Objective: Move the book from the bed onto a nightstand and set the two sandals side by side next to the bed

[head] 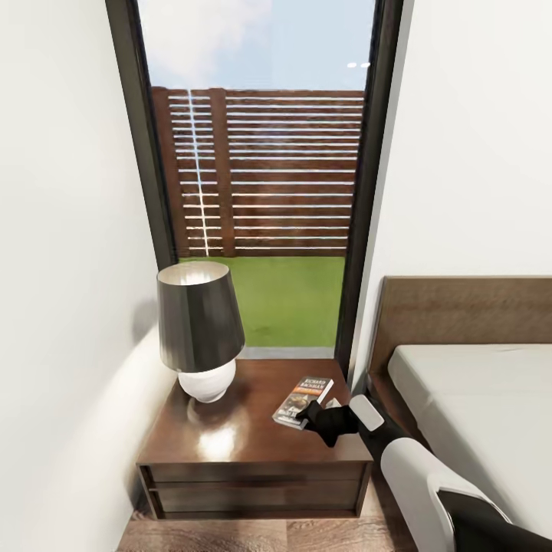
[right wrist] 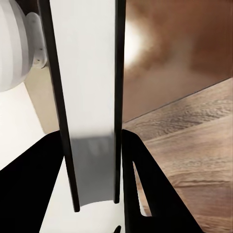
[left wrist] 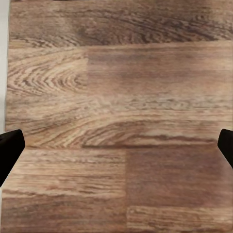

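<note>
The book, dark with an orange band, lies at the right side of the nightstand, on or just above its glossy top. My right gripper is shut on the book's near end. In the right wrist view the book runs edge-on between the black fingers, white pages showing. The bed with its pale mattress stands right of the nightstand. My left gripper hangs open over bare wood floor, its fingertips far apart. The sandals are out of view.
A lamp with a dark shade and white round base takes the nightstand's left half. Behind it a tall dark-framed window shows grass and a slatted fence. A white wall closes in on the left. Wood floor runs in front.
</note>
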### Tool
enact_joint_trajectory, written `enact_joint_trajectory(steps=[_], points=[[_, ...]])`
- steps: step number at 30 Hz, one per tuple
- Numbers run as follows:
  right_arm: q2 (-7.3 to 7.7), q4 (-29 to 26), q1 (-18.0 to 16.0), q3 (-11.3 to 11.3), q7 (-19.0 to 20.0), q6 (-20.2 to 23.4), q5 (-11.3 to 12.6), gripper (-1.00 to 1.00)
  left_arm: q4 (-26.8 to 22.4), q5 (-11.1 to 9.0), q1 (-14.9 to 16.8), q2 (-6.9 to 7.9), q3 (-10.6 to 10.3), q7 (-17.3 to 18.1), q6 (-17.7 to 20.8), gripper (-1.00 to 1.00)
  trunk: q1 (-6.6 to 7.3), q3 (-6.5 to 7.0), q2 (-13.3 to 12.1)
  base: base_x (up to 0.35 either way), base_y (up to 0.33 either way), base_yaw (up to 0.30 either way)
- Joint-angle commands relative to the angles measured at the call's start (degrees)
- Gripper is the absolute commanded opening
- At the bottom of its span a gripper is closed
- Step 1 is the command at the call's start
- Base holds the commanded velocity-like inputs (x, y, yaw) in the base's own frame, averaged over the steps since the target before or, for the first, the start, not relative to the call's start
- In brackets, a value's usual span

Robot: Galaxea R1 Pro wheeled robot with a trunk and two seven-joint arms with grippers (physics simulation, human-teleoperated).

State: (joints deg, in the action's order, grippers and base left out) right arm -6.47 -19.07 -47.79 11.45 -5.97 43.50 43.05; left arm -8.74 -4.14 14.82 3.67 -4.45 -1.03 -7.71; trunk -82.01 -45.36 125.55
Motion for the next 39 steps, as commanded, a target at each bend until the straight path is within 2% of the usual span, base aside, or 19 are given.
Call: enact_joint_trajectory(steps=[1, 24, 29, 39], points=[[-0.06, -0.1, -0.1, 0.2, -0.7, 0.2, 0.7, -1.00, 0.0, -0.4, 0.0, 0.03, -0.5, -0.1, -0.2, 1.00, -0.22, -0.24, 0.4, 0.000, 0.000, 0.000], [-0.12, -0.1, -0.5, 0.3, -3.0, 0.2, 0.7, -1.00, 0.0, -0.4, 0.0, 0.03, -0.5, -0.1, -0.2, 1.00, -0.43, -0.42, 0.8, 0.000, 0.000, 0.000], [-0.12, -0.1, -0.6, 0.3, -3.1, 0.2, 0.7, -1.00, 0.0, -0.4, 0.0, 0.03, -0.5, -0.1, -0.2, 1.00, -1.53, -1.32, 2.8, 0.000, 0.000, 0.000], [-0.13, -0.1, -0.8, 0.6, -4.4, 0.2, 0.7, -1.00, 0.0, -0.4, 0.0, 0.03, -0.5, -0.1, -0.2, 1.00, -1.53, -1.32, 2.8, 0.000, 0.000, 0.000]])
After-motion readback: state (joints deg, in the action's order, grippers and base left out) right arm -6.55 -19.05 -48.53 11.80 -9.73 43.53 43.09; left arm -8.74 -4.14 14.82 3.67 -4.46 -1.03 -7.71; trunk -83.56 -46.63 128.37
